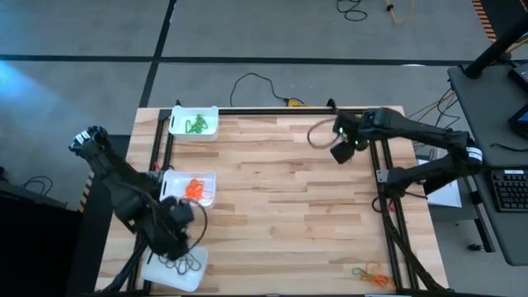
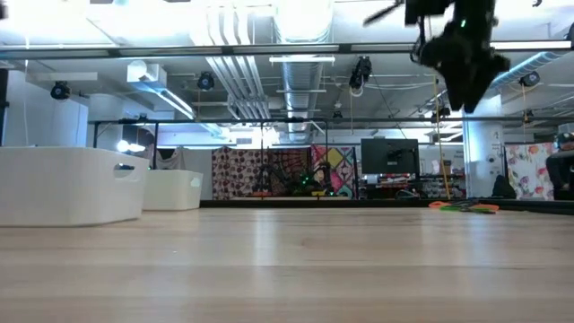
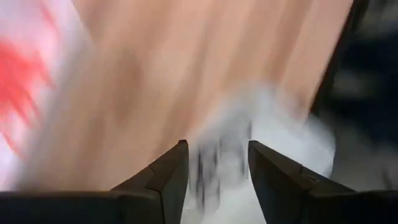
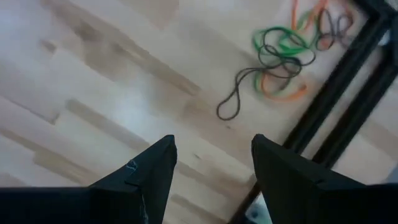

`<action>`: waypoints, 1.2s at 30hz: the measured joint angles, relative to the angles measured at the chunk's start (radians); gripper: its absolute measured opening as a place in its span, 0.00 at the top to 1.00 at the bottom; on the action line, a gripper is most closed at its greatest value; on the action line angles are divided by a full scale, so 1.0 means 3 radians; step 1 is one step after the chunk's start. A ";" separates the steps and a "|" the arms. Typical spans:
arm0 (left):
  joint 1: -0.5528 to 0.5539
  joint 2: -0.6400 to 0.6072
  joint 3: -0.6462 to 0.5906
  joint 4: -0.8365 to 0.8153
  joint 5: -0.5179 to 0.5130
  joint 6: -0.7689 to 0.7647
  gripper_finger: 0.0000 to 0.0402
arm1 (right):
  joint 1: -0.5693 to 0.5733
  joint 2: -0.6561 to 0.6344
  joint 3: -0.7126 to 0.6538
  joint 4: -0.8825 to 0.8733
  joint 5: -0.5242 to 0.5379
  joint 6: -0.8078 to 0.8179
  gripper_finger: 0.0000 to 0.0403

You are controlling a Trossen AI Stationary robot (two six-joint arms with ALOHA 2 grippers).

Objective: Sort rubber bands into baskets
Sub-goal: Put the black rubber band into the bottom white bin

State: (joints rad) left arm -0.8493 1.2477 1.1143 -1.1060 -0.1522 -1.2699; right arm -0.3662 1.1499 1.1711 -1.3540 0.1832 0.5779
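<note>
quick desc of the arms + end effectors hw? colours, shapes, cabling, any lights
Both arms are dark, near black, with chunky jointed links. The left end effector has two flat, wedge-shaped black fingers tapering to the tips; the right end effector has the same pair. A small green light glows on the right arm's wrist, and a thin cable loops out beside it. There is a pale band near that arm's elbow.

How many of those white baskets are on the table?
3, all along the left side: far basket with green bands, middle basket with orange bands, near basket with black bands, partly hidden under the left arm.
</note>
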 joint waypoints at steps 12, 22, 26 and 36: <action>0.0573 -0.0260 0.0099 0.1897 -0.1826 0.1473 0.70 | -0.1091 0.0732 -0.0806 0.1069 -0.0273 -0.0038 0.50; 0.0846 -0.0184 0.0096 0.2152 -0.1905 0.1949 0.76 | -0.1406 0.0973 -0.1255 0.2034 -0.0284 0.0148 0.57; 0.0967 -0.0230 0.0096 0.2154 -0.1904 0.2116 0.77 | -0.1527 0.0974 -0.1320 0.2104 -0.0333 0.0212 0.65; 0.1337 -0.0241 0.0095 0.2185 -0.1695 0.2350 0.77 | -0.1561 0.1053 -0.1349 0.2272 -0.0437 0.0204 0.86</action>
State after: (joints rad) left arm -0.4481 1.1755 1.1427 -0.4504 -0.6607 -0.5648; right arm -0.8344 1.4659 0.7665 -0.6724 0.0521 0.6389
